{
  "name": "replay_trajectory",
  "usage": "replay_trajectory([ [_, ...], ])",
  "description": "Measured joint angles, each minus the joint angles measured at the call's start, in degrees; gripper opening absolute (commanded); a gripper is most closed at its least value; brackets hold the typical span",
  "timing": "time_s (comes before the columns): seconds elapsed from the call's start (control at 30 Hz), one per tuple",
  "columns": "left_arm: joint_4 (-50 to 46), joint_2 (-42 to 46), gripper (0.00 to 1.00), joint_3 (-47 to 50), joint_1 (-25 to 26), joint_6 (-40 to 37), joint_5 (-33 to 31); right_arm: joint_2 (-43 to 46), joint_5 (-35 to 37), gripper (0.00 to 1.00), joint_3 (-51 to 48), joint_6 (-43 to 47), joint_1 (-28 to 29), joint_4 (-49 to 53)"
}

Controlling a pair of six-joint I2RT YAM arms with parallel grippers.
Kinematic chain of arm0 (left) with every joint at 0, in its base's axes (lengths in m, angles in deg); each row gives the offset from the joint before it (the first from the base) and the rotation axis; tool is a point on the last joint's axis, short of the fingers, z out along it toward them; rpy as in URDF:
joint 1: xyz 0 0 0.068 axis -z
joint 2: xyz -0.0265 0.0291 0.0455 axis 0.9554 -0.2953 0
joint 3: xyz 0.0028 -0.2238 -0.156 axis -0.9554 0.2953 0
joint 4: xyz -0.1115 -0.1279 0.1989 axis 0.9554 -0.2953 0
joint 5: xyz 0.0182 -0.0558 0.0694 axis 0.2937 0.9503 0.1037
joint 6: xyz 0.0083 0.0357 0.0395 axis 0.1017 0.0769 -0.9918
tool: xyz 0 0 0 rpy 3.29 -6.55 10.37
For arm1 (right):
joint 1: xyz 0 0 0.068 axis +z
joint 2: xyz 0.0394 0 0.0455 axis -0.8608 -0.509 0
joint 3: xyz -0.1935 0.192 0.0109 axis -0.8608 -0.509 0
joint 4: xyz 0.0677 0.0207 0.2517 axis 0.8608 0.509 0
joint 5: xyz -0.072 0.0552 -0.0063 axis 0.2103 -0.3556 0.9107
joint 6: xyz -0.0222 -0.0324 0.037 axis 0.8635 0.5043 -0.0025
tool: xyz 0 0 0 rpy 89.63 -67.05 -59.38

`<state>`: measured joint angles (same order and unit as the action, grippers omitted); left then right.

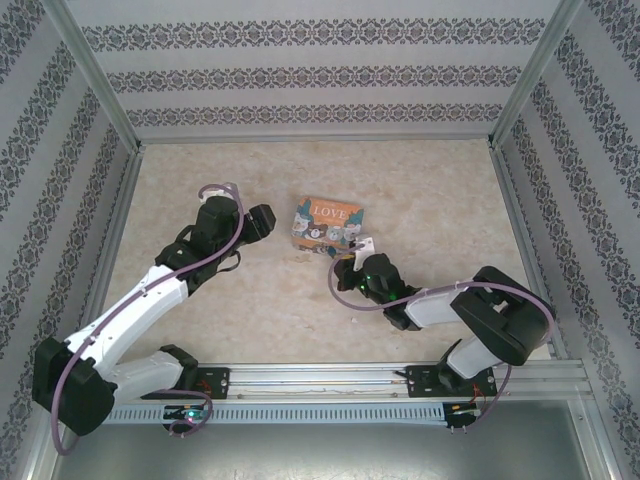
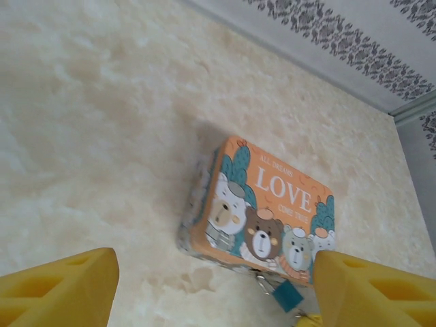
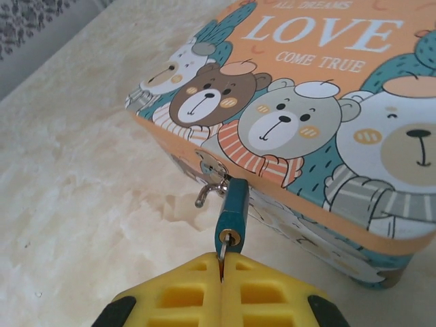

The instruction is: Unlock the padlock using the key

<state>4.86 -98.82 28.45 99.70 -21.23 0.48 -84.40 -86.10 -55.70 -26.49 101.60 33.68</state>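
In the right wrist view I am seeing the small teal padlock point(image 3: 233, 208) hanging at lower centre by its thin silver shackle point(image 3: 205, 194) from the clasp of the glossy, round-cornered LOVE tin point(image 3: 320, 102). The right gripper point(image 3: 221, 264) is pinching its ribbed yellow pads tight on the slim metal key point(image 3: 222, 250), with the blade entering the keyhole and the head hiding between the pads. The left gripper point(image 2: 212, 272) is holding its 2 yellow fingers wide apart on nothing, at the bottom corners of its view, and the table point(image 1: 420, 190) is showing a mottled cream marble look inside walls point(image 1: 300, 70) with dark floral bands.
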Motion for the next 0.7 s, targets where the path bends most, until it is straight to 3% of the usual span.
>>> replay_trajectory([
  [0.23, -0.66, 2.03, 0.75, -1.77, 0.0, -4.9, -3.98, 1.33, -6.6, 0.0, -2.84, -9.51, -5.25, -0.37],
  [0.7, -0.57, 2.01, 0.76, -2.05, 0.0, -7.65, -5.35, -4.94, -10.14, 0.0, -3.5, -17.42, -5.35, -3.52],
])
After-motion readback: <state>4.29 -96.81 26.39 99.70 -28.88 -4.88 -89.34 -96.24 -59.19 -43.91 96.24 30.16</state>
